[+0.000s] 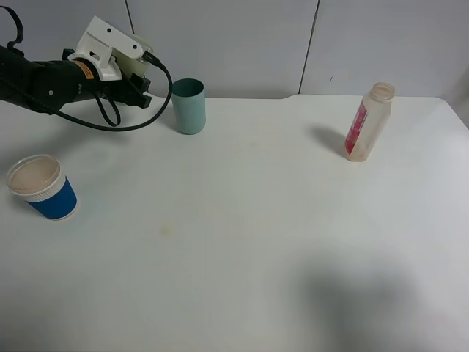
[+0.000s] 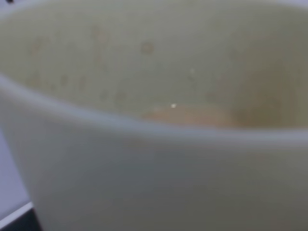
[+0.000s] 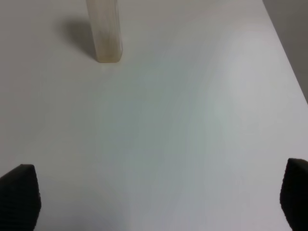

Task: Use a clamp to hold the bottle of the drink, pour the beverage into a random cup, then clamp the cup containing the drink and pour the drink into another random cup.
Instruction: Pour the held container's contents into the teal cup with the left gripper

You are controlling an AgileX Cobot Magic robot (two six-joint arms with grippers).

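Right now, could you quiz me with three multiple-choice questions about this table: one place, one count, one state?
1. Where is the bottle? A) on the table's right side B) inside a cup C) in a gripper
2. How many cups are there? A) one B) three C) four
3. The right gripper is: A) shut B) open C) gripping the bottle
Answers: 1A, it stands alone there; 2B, a teal cup, a blue cup and a pale cup in my left gripper; 3B, its fingertips sit far apart.
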